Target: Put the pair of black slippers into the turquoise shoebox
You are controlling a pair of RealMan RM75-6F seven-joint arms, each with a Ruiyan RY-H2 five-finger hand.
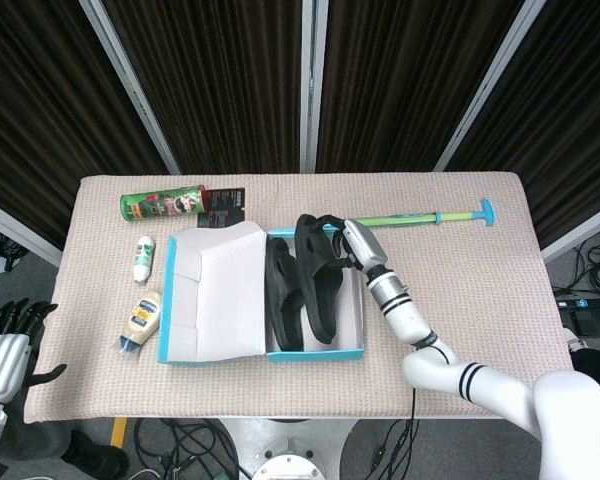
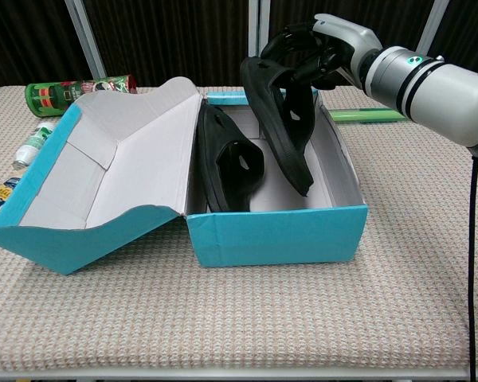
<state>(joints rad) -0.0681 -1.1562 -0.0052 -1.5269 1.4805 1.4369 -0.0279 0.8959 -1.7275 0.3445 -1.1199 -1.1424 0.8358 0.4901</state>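
Two black slippers [image 1: 285, 295] [image 1: 318, 280]; one turquoise shoebox [image 2: 279, 237]; one green can [image 1: 161, 205]; two bottles [image 1: 143, 258] [image 1: 139, 320]; one green-turquoise stick [image 1: 430, 216].

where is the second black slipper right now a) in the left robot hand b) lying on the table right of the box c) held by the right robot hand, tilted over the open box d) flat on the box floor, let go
c: the right robot hand grips the second slipper by its upper end, hanging tilted inside the open shoebox beside the first slipper.
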